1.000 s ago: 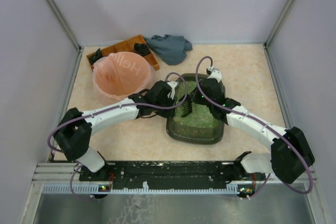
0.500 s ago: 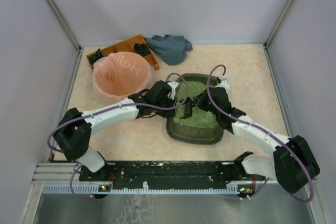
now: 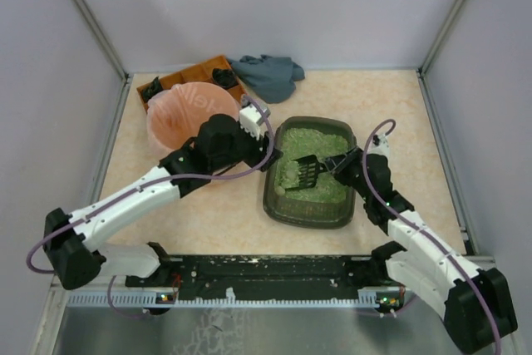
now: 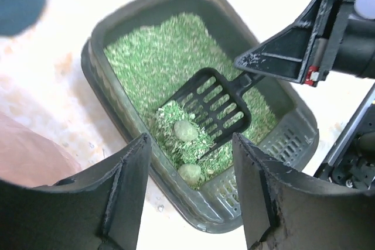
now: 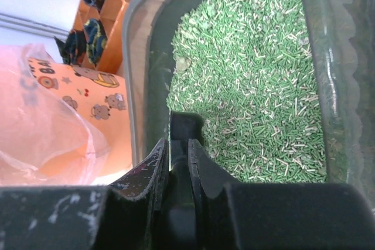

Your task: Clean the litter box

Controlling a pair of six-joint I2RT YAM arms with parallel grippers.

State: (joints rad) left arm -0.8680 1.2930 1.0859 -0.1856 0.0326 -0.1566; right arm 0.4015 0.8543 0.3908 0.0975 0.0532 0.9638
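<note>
My right gripper [image 3: 342,164] clamps the black scoop [image 4: 211,106] inside the litter box [image 3: 309,220]; my left gripper [image 4: 190,144] hangs open and empty by its left rim.

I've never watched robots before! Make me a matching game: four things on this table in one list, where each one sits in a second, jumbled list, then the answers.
Things:
1. black scoop
2. blue-grey cloth
3. pink-bagged bin
4. orange tray

Places:
A. crumpled at the back, right of the orange tray
B. behind the bin
C. held by the right pincer, its head inside the litter box
D. just left of the litter box

Pairs: 1-C, 2-A, 3-D, 4-B.
</note>
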